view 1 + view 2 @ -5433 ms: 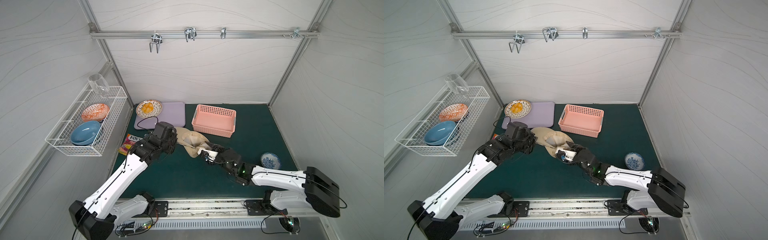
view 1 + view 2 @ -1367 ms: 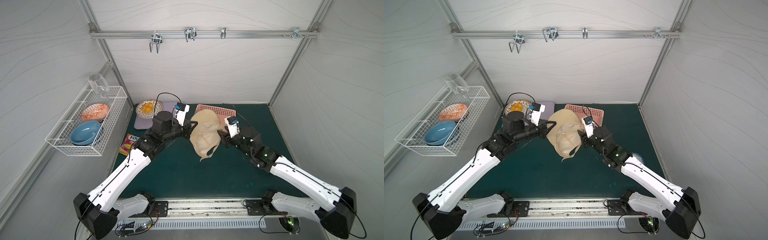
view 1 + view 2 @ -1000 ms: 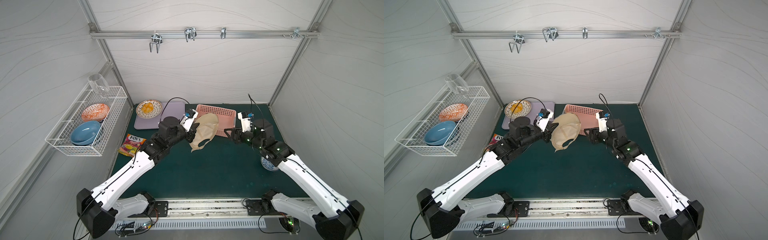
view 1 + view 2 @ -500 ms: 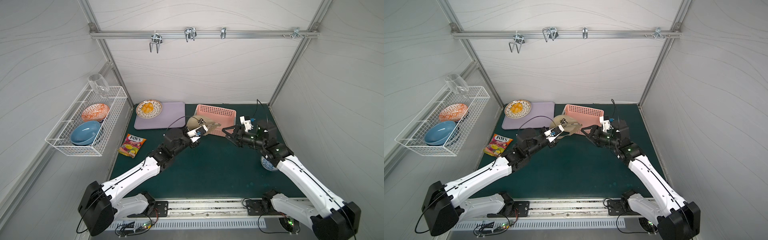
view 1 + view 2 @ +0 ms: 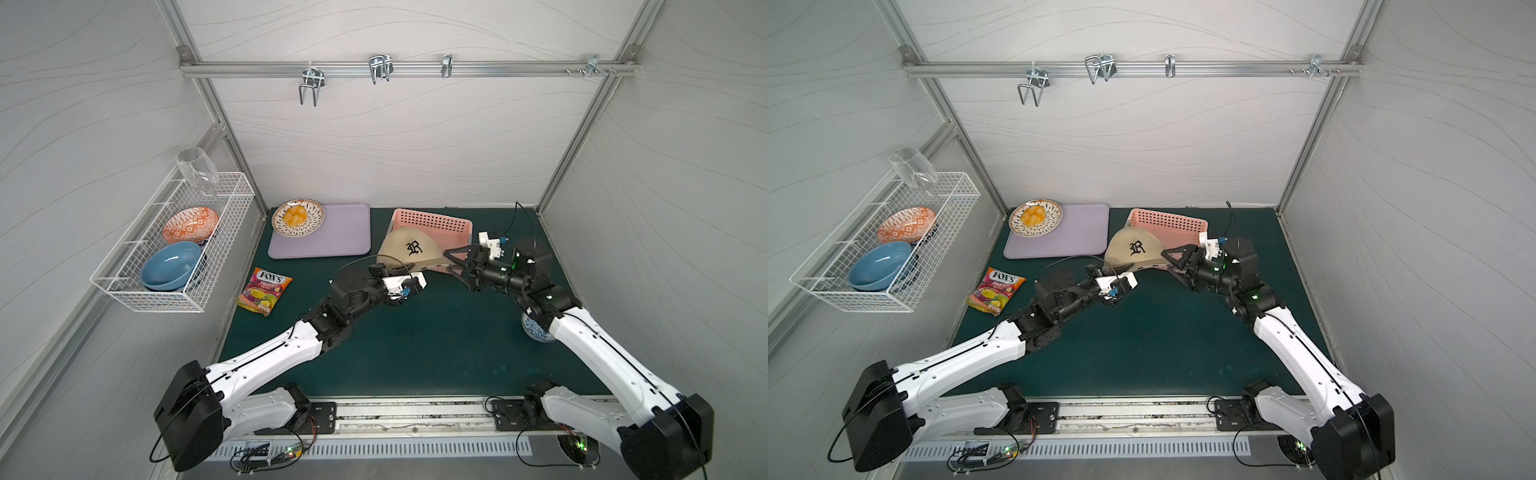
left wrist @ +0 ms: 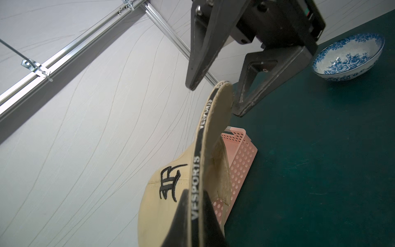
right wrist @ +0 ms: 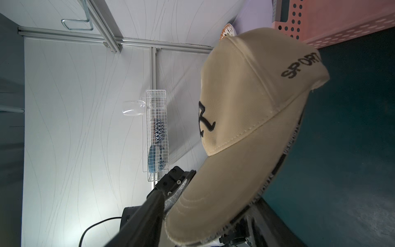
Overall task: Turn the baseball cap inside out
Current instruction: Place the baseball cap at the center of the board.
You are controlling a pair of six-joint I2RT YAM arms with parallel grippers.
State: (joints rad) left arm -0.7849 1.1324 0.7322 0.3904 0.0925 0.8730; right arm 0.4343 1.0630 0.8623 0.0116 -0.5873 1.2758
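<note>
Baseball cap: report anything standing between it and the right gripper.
Nothing visible does. The right gripper has open jaws straddling the free end of the baseball cap brim; the left gripper pinches its opposite edge.

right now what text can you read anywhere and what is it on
"R": monogram on the cap front.
"SPORT": cap side, in the right wrist view.
"VESPORTS": black band along the brim edge.
"FOX'S", "FRUITS": candy bag; its smaller print is too small to read.

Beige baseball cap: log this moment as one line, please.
object: beige fabric baseball cap, held aloft, monogram side out, not inverted | left tool: shut on brim | right tool: open, straddling brim's other end
</note>
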